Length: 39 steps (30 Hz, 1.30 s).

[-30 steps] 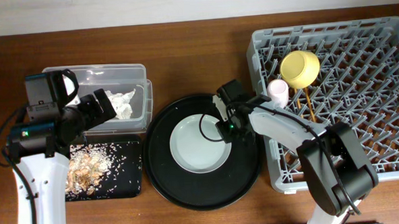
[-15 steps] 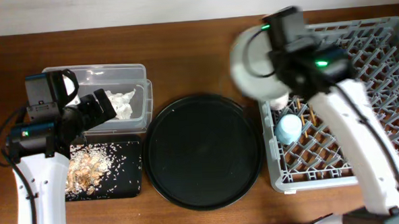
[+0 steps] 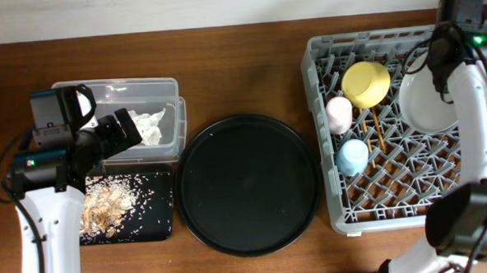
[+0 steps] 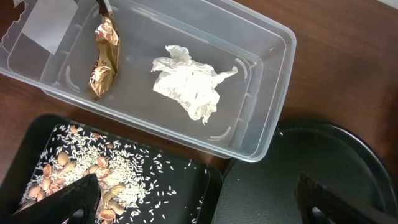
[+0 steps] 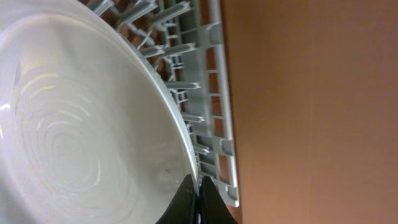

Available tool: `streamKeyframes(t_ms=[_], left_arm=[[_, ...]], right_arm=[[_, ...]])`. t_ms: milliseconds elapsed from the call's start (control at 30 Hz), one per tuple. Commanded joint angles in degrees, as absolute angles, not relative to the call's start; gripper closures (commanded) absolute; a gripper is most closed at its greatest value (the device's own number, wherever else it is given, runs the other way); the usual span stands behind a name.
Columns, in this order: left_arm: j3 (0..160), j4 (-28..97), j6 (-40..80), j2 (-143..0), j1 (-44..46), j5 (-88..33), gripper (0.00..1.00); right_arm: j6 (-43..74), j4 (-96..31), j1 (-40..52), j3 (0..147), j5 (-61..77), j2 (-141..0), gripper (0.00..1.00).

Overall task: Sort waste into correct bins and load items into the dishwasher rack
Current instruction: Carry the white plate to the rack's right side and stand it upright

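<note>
My right gripper (image 5: 198,190) is shut on the rim of the pale round plate (image 3: 427,104), holding it over the far right part of the grey dishwasher rack (image 3: 412,215); the plate fills the left half of the right wrist view (image 5: 74,124). In the rack stand the yellow bowl (image 3: 365,83), pink cup (image 3: 339,113), blue cup (image 3: 352,156) and wooden chopsticks (image 3: 377,131). My left gripper (image 4: 199,205) is open and empty over the flat black tray (image 4: 199,180) with rice scraps (image 4: 93,168). The clear tub (image 4: 273,93) holds the white tissue (image 4: 189,84) and gold-brown wrapper (image 4: 104,59).
The large round black tray (image 3: 247,182) lies between the bins and the rack, with nothing on it. The brown table top (image 3: 240,62) runs round everything. The rack's near wall shows beside the plate in the right wrist view (image 5: 217,124).
The right arm lifted the plate off the round black tray, swung it right over the rack, and now holds it at the rack's far right. A blue cup now shows in the rack. Left arm unmoved.
</note>
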<state>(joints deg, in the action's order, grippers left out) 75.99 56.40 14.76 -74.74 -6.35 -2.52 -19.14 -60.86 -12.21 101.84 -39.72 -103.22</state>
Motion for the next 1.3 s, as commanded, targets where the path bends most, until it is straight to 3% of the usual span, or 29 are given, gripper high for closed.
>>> streamKeyframes(t_ms=[0,267,333,400,433,467,500,567,633,700,867,1267], left_arm=[[76.1,56.5,14.9,-75.0,-6.5,-2.1,0.01],[76.1,56.5,14.9,-75.0,-6.5,-2.1,0.01],[76.1,56.5,14.9,-75.0,-6.5,-2.1,0.01],[76.1,56.5,14.9,-75.0,-6.5,-2.1,0.01],[76.1,56.5,14.9,-75.0,-6.5,-2.1,0.01],[76.1,56.5,14.9,-75.0,-6.5,-2.1,0.01],[76.1,56.5,14.9,-75.0,-6.5,-2.1,0.01],[76.1,56.5,14.9,-75.0,-6.5,-2.1,0.01],[76.1,56.5,14.9,-75.0,-6.5,-2.1,0.01],[76.1,56.5,14.9,-75.0,-6.5,-2.1,0.01],[76.1,56.5,14.9,-75.0,-6.5,-2.1,0.01],[76.1,56.5,14.9,-75.0,-6.5,-2.1,0.01]], right_arm=[[-19.0,-60.9,-11.9,102.2,-39.2,-107.2,0.96],[-19.1,-58.5,-10.4,102.2,-31.8,-107.7,0.95],[-19.1,-57.8,-9.0,102.2,-30.0,-107.7,0.84],[-19.1,-57.5,-7.9,102.2,-30.3,-107.7,0.64],[-19.1,-56.9,-7.6,102.2,-30.4,-107.7,0.52],[-19.1,-56.7,-7.3,102.2,-30.4,-107.7,0.26],[-19.1,-56.5,-7.0,102.3,-30.4,-107.7,0.16],[-19.1,-56.3,-6.8,102.7,-30.6,-107.4,0.07],[-18.9,-56.1,-6.8,104.3,-27.8,-106.6,0.06],[-14.8,-56.5,-6.8,108.0,-14.3,-104.7,0.01],[-9.3,-58.1,-6.8,112.3,14.5,-101.3,0.01],[-9.3,-58.1,-6.8,112.3,16.3,-101.6,0.01]])
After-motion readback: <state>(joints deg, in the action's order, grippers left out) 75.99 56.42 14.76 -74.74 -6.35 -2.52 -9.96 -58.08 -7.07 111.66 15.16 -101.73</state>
